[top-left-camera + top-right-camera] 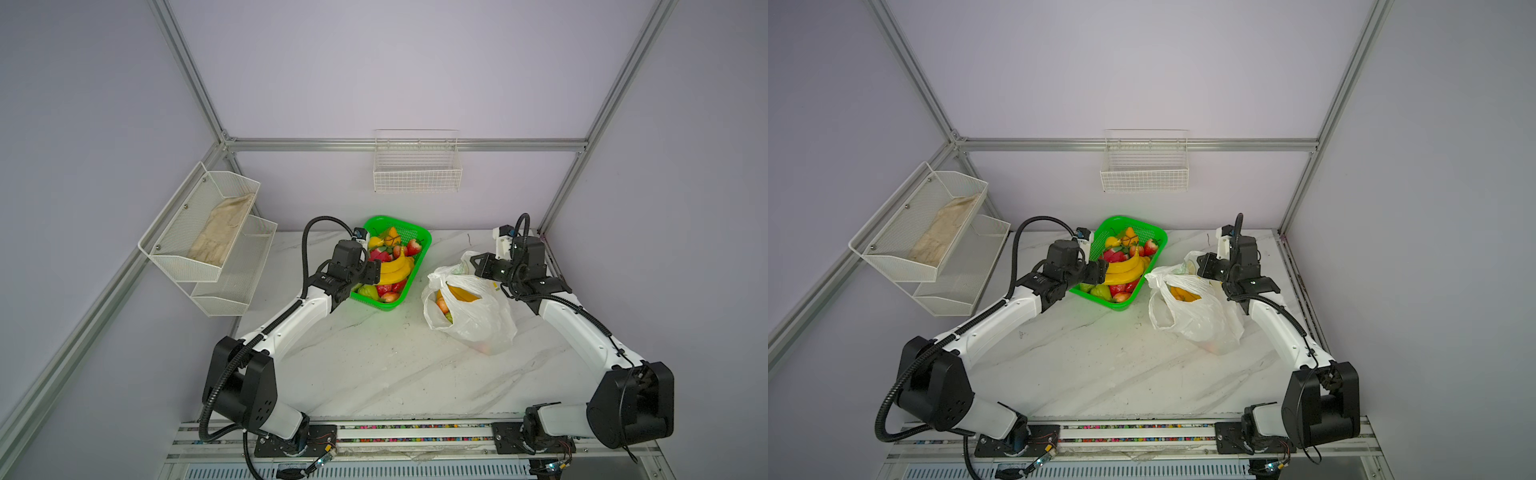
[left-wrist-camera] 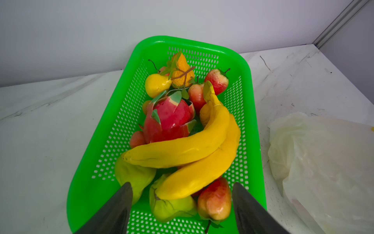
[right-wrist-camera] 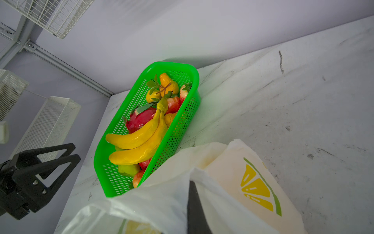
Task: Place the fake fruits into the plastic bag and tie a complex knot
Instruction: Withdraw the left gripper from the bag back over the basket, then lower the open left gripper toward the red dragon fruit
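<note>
Fake fruits fill a green mesh basket (image 1: 420, 255) at the back middle of the table: a banana bunch (image 2: 194, 150), a pink dragon fruit (image 2: 170, 119), green pears (image 2: 170, 206), and red apples (image 2: 214, 200). My left gripper (image 2: 182, 189) is open over the basket's near end, its fingers either side of the banana tip, a pear and an apple. The plastic bag (image 1: 478, 322) lies to the right with its mouth open; a banana (image 1: 461, 293) and an apple (image 1: 442, 306) show inside. My right gripper (image 1: 477, 264) is shut on the bag's far rim. No knot is in view.
A white wire basket (image 1: 417, 166) hangs on the back wall. A two-tier mesh shelf (image 1: 232, 286) on the left wall holds a beige cloth (image 1: 220, 237). Aluminium frame posts stand at the back corners. The marble table (image 1: 374, 365) stretches toward the arm bases.
</note>
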You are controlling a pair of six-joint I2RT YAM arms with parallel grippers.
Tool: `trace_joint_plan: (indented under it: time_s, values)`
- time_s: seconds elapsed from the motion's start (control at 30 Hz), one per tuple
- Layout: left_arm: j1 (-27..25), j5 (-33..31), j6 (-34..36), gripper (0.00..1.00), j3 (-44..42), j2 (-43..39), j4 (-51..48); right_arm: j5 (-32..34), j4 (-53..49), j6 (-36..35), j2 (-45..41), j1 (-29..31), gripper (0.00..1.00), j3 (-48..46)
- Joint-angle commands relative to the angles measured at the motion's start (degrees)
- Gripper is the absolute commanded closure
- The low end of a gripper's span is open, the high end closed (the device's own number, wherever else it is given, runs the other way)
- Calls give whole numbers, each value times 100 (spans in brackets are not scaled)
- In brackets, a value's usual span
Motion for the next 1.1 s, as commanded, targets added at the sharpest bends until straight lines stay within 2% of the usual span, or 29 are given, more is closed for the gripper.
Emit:
trace_joint_plan:
  time_s: [0.0,0.2,0.33,0.5,0.67,0.83,1.07]
  values:
    - [273,182,203,24,885,297,41,-53,142,-30,-43,-22,100,11]
    - [538,663,10,25,1695,977,-214,-9,133,-27,-17,-23,100,34]
    - [543,1203,-119,26,2009,1275,-191,-15,99,-33,9,-20,100,61]
    - [543,1443,-119,27,2298,1613,-149,51,79,-16,-44,-24,100,53]
    - [542,1456,-121,29,2566,1875,-194,51,49,3,-24,-21,100,71]
    - [558,1189,6,28,2835,2135,-444,86,-16,-5,-32,-26,100,97]
    - [678,1271,-18,28,3375,2544,-935,55,6,1,36,-25,100,76]
